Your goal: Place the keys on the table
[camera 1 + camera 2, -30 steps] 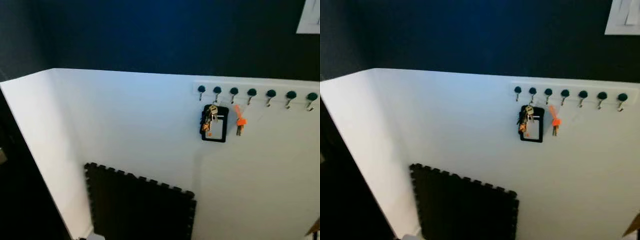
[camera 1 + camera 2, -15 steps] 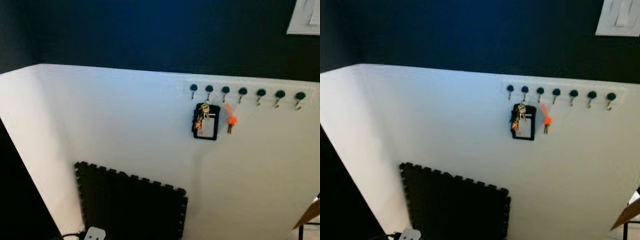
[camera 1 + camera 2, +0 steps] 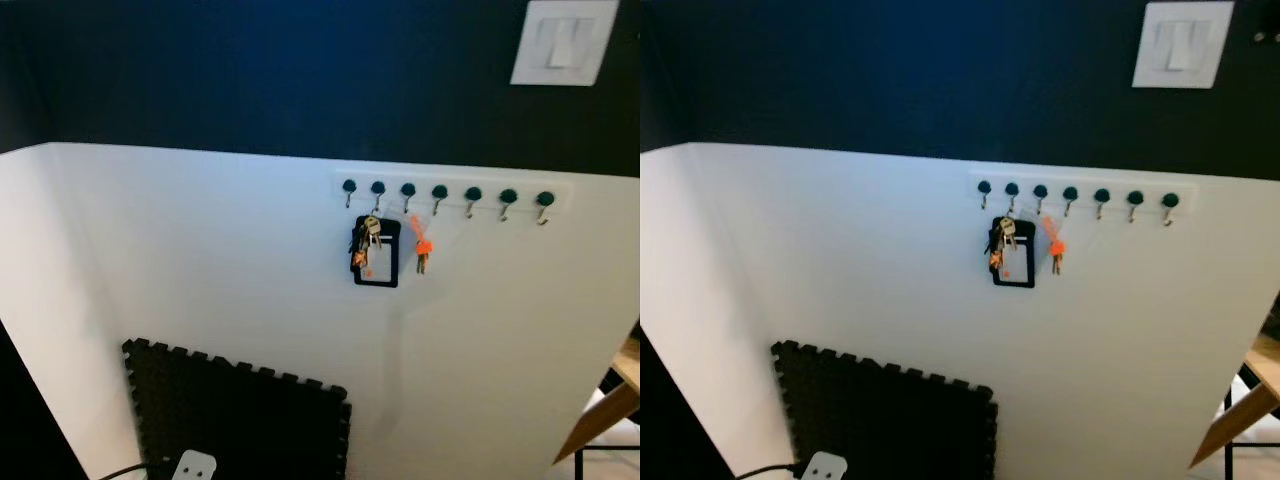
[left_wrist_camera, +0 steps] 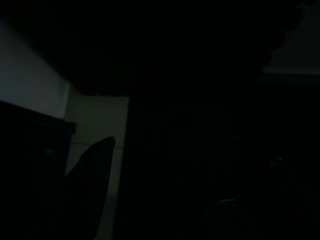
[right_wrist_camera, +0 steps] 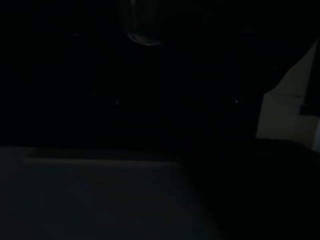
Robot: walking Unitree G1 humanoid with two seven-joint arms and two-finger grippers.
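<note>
grippers: both wrist views near black, fingers' spread cannot be told | keys [image 3: 367, 240]: hang on second hook of rack [image 3: 445, 193] with black badge holder [image 3: 377, 255], ahead on white wall [image 3: 200, 260] | orange key [image 3: 420, 243] just beside | switch [image 3: 562, 42] above | foam mat [image 3: 240, 420] below | table [image 3: 628, 370] corner right

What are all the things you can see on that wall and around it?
hook rail: one, white, with seven dark knobs, on the white wall.
bunch of keys: one, with a black badge holder, on the second hook from the left.
orange key: one, on the fourth hook.
light switch: one, white, on the dark upper wall.
foam mat: one, black, leaning low against the wall.
table: one wooden corner, far right.
end effectors: both wrist views too dark to judge.
</note>
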